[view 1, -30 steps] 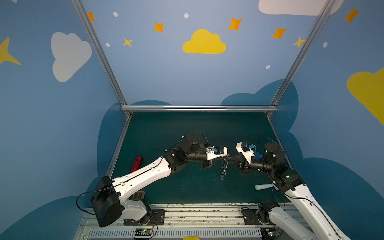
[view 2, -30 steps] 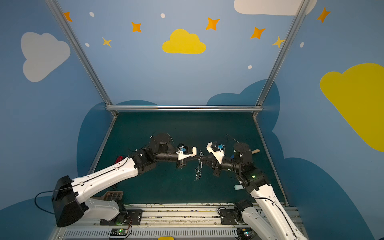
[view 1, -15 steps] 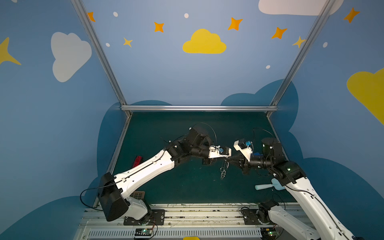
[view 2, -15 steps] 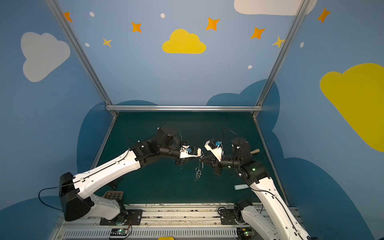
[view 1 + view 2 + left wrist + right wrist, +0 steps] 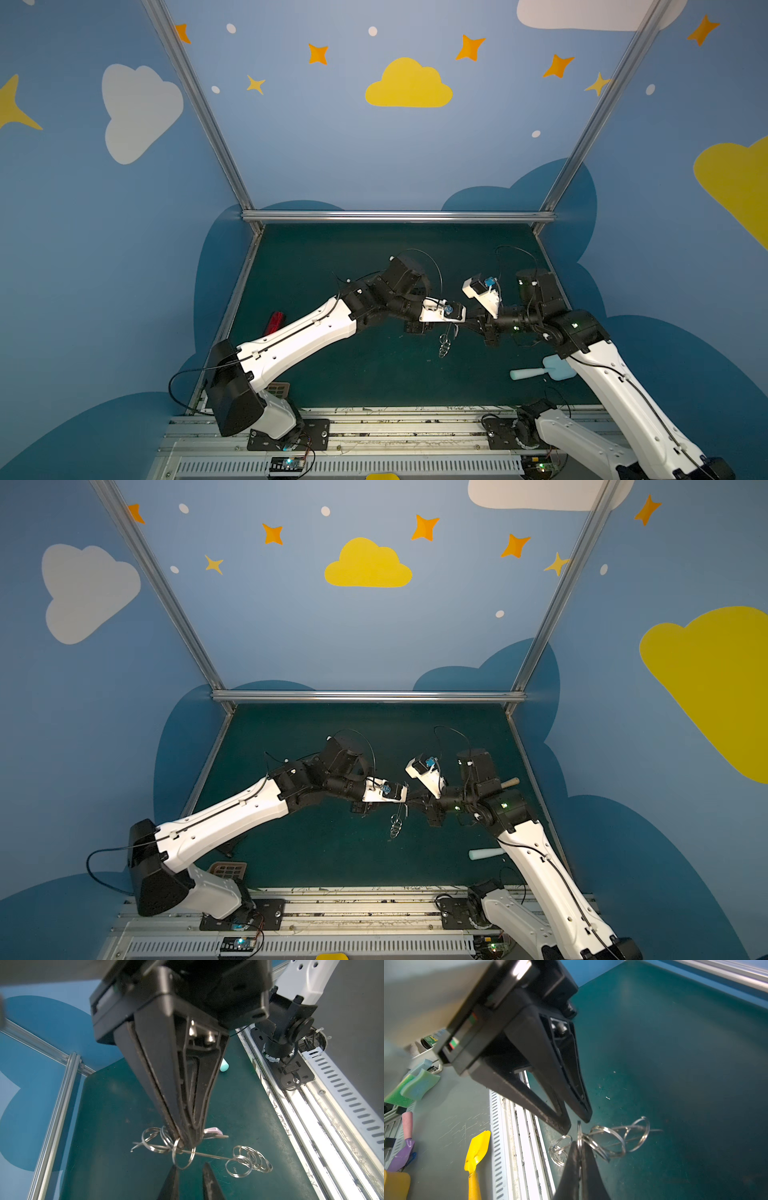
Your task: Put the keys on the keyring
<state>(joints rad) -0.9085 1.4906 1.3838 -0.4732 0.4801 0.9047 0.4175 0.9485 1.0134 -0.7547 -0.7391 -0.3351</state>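
The keyring [image 5: 254, 1160], a thin metal wire hung with silver split rings, is pinched in the tightly closed right gripper [image 5: 579, 1147]; the left gripper [image 5: 189, 1167], slightly parted and empty, has one ring just off its tips.

Right claw [image 5: 188, 1142] pinches the keyring [image 5: 209, 1155] – left claw [image 5: 189, 1166] parted just beneath.

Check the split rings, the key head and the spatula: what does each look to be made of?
Split rings: bare metal, probably steel; thin bright silver wire coils with sharp mirror glints.
Key head: looks like matte plastic, pale pinkish white, no glints; only partly in view.
Spatula: likely plastic or silicone, pale blue with an even dull surface; too small to say which.
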